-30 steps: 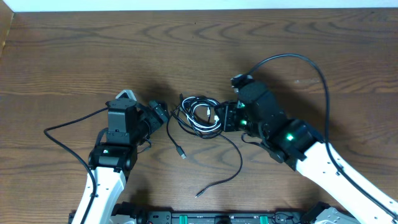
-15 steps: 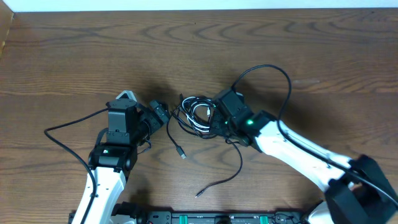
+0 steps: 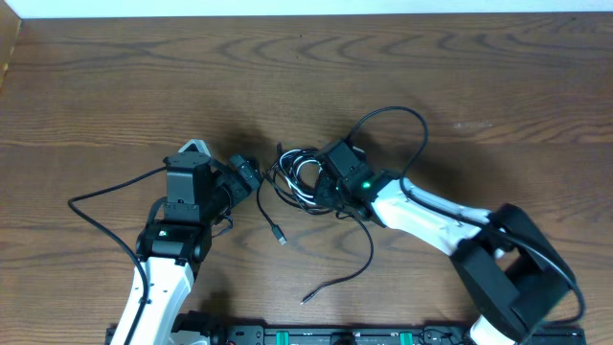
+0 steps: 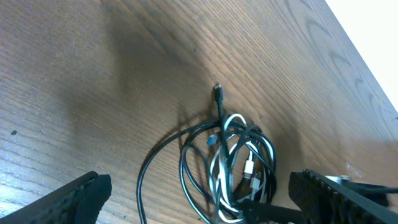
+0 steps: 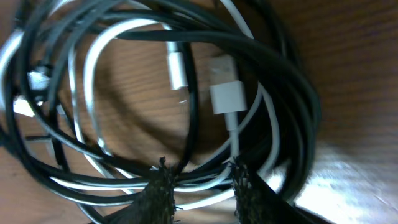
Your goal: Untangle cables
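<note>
- Overhead view: cables point(image 3: 305, 180) bunched in one tangled coil at mid-frame on the brown bench point(image 3: 115, 86); mostly black loops, with one white cord wound through them.
- Two black tails trailing out of the coil toward the lower edge; one ending in a small plug point(image 3: 279, 236) just below the coil, the other curving further down to a loose end point(image 3: 305, 299).
- Left claw point(image 3: 247, 177) just left of the coil, spread wide, gripping nothing.
- Left wrist view: dark fingers point(image 4: 71, 198) parked at the two lower corners, far apart; coil lying between and beyond them at lower centre; single black plug end point(image 4: 217, 92) poking out toward the top of the frame.
- Right claw point(image 3: 328, 187) lowered onto the right edge of the coil.
- Right wrist view: fingertips point(image 5: 160, 186) set fairly close at the bottom edge; black and white strands running across between and under them; cannot tell whether pinched or merely straddled.
- Same view: white USB plug point(image 5: 225, 93) and silver plug point(image 5: 176, 67) side by side inside the loops, upper centre of the frame.
</note>
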You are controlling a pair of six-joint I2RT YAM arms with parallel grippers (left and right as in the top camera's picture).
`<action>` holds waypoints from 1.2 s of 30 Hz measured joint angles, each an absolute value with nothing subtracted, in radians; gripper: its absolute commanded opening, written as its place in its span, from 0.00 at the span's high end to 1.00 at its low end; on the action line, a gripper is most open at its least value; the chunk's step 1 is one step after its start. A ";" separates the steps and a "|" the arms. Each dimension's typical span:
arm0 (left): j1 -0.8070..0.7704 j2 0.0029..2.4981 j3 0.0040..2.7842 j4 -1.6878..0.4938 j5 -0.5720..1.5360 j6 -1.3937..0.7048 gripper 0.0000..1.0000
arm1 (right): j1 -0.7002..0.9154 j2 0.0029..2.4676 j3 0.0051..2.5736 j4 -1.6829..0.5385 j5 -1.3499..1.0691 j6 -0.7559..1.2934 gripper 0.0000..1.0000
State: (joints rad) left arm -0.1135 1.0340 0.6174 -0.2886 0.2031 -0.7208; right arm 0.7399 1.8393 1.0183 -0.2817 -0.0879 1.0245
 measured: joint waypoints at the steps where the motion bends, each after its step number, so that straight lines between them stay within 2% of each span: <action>1: -0.113 1.034 0.617 -0.289 0.203 -0.721 0.02 | 0.740 1.846 1.019 -0.276 -0.092 1.025 0.73; 9: -0.113 1.034 0.617 -0.288 0.203 -0.721 0.02 | 0.744 1.846 1.020 -0.274 -0.097 1.029 0.69; 12: -0.113 1.034 0.617 -0.288 0.203 -0.721 0.02 | 0.745 1.857 1.026 -0.269 -0.095 1.033 0.78; 16: -0.113 1.034 0.617 -0.288 0.203 -0.721 0.02 | 0.745 1.889 1.039 -0.253 -0.116 1.058 0.99; 25: -0.113 1.034 0.617 -0.289 0.203 -0.721 0.02 | 0.742 1.895 1.039 -0.250 -0.139 1.054 0.99; 31: -0.113 1.034 0.617 -0.289 0.203 -0.721 0.02 | 0.708 1.829 1.027 -0.289 -0.136 0.880 0.99; 36: -0.113 1.034 0.617 -0.289 0.203 -0.721 0.02 | 0.695 1.638 1.024 -0.298 -0.124 0.744 0.99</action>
